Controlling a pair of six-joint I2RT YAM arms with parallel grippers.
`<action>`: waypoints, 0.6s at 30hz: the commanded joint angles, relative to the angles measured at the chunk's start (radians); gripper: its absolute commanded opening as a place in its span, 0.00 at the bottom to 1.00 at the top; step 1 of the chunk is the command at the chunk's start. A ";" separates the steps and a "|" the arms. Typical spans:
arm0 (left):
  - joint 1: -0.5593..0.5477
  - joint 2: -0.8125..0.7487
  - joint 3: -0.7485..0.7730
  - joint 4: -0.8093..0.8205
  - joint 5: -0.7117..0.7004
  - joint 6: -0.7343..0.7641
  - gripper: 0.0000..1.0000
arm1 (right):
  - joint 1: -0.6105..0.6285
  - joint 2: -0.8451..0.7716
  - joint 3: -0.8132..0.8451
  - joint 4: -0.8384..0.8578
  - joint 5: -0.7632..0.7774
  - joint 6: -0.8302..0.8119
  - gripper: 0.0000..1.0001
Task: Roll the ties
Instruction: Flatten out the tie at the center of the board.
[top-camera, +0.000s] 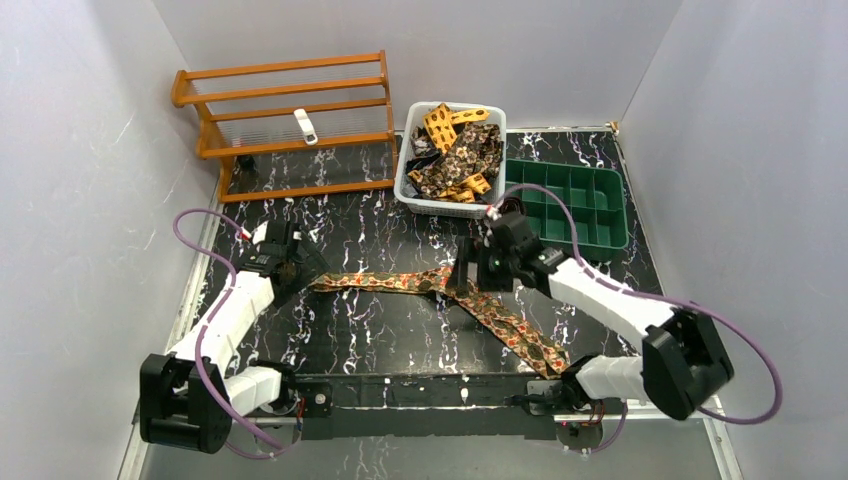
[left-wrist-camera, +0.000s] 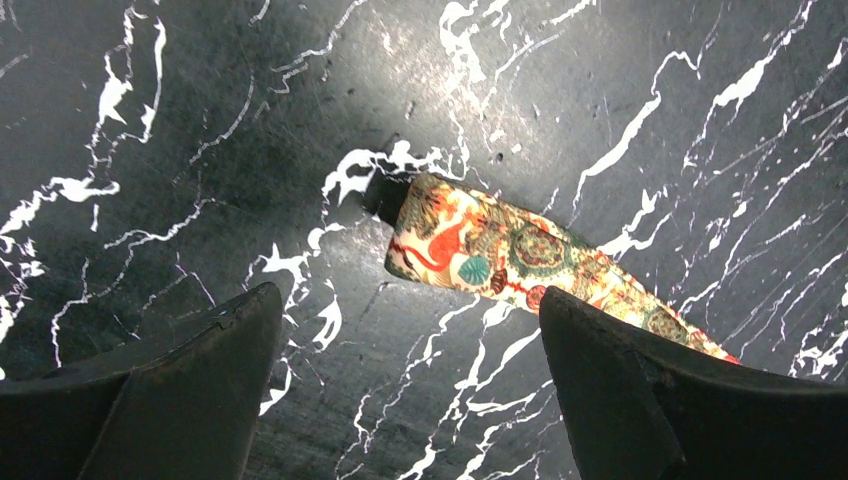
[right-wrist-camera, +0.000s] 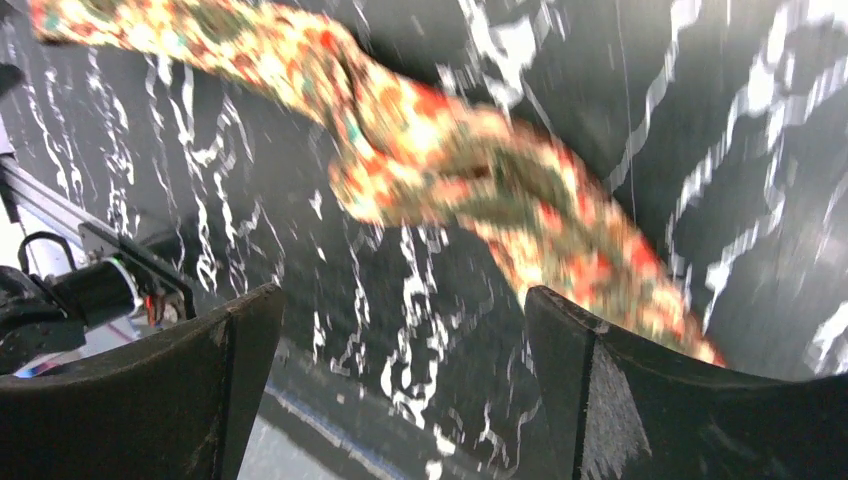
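Observation:
One tie (top-camera: 385, 283), in a red-orange and olive print, lies stretched across the black marble table (top-camera: 400, 335). It bends near the middle and runs toward the front right. Its narrow end (left-wrist-camera: 470, 248) rests flat just ahead of my left gripper (left-wrist-camera: 405, 300), which stands open and empty over bare table. My right gripper (right-wrist-camera: 400, 300) is open too, and the tie's twisted, bunched middle (right-wrist-camera: 450, 165) lies blurred just beyond its fingertips. In the top view the left gripper (top-camera: 298, 262) is at the tie's left end and the right gripper (top-camera: 466, 272) over the bend.
A white basket (top-camera: 405, 190) heaped with more patterned ties (top-camera: 455, 150) stands at the back centre. A green compartment tray (top-camera: 570, 205) sits to its right and a wooden rack (top-camera: 290, 120) at the back left. Grey walls close in both sides.

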 joint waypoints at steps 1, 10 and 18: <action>0.043 -0.001 0.007 0.010 -0.004 0.043 0.98 | 0.010 -0.184 -0.119 -0.103 -0.002 0.254 0.98; 0.051 -0.031 0.043 -0.009 0.017 0.060 0.98 | 0.006 -0.327 -0.315 -0.166 0.061 0.430 0.99; 0.053 -0.050 0.077 -0.049 0.006 0.075 0.98 | -0.056 -0.144 -0.315 -0.067 0.135 0.336 0.99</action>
